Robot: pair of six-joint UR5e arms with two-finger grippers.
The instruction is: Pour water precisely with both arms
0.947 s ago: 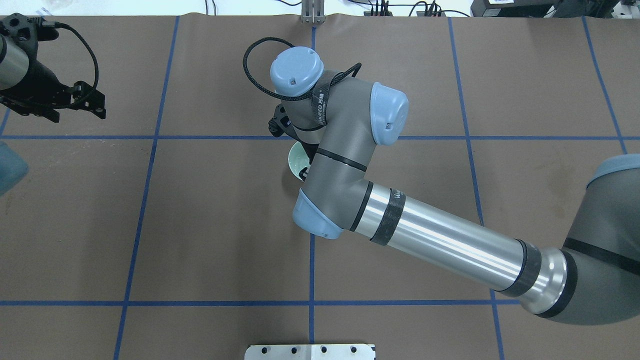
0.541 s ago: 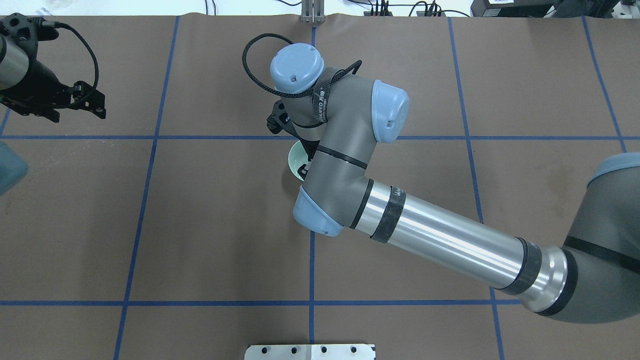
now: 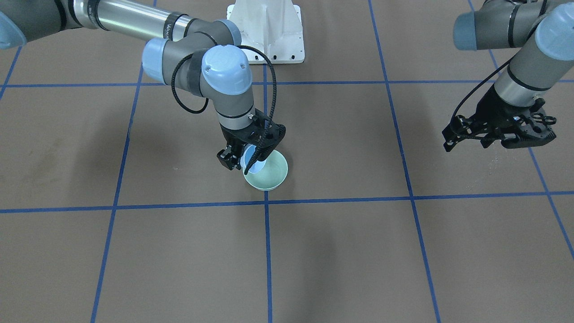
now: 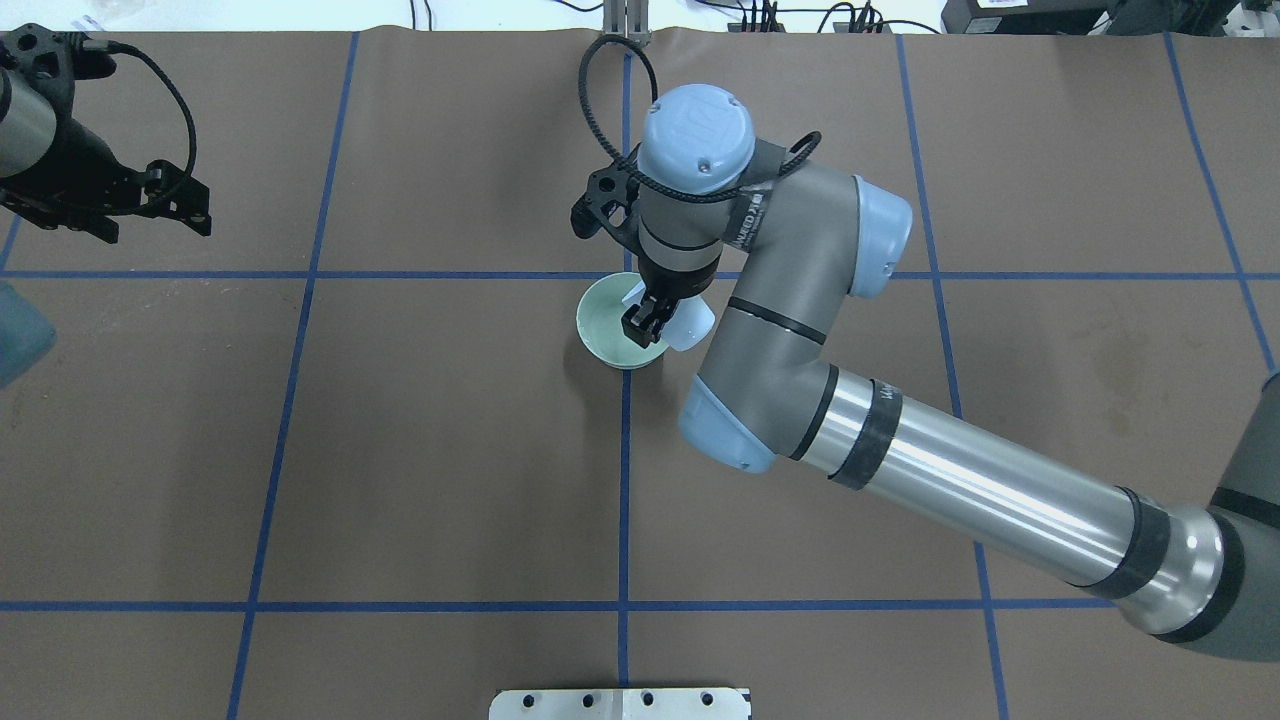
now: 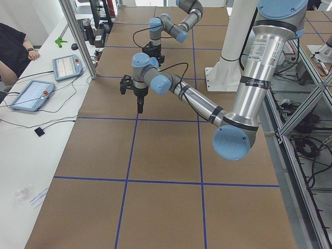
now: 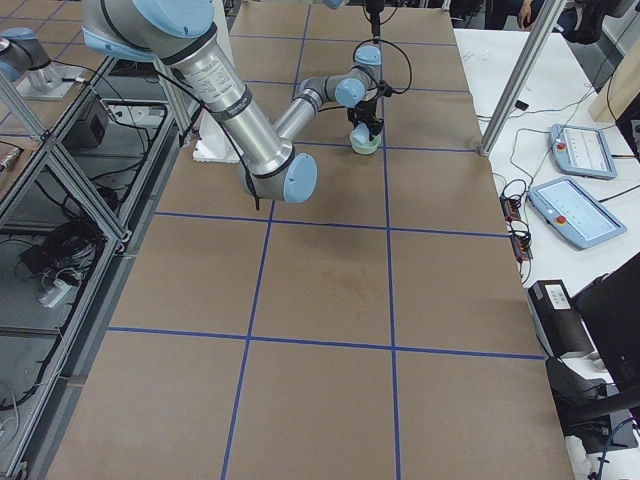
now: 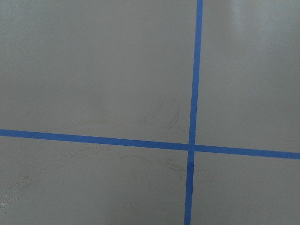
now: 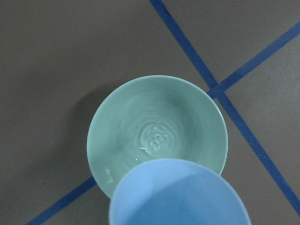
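One wide bench point(image 4: 400, 450), covered in brown paper under a blue tape grid point(image 4: 300, 400), carries a round mint-green bowl point(image 8: 117, 126) just beside a tape crossing. Two grey tube arms with light blue joint caps hang over the bench. The right arm point(image 4: 950, 480) reaches in above the bowl, while the left arm point(image 3: 524, 67) is well apart from it. The black left claw point(image 4: 152, 228) has its fingers spread and holds nothing. The black right claw point(image 3: 244, 161) is clamped on a pale blue plastic cup point(image 8: 180, 197), tilted with its rim over the bowl's edge. Rippled clear water point(image 8: 157, 138) lies in the bowl.
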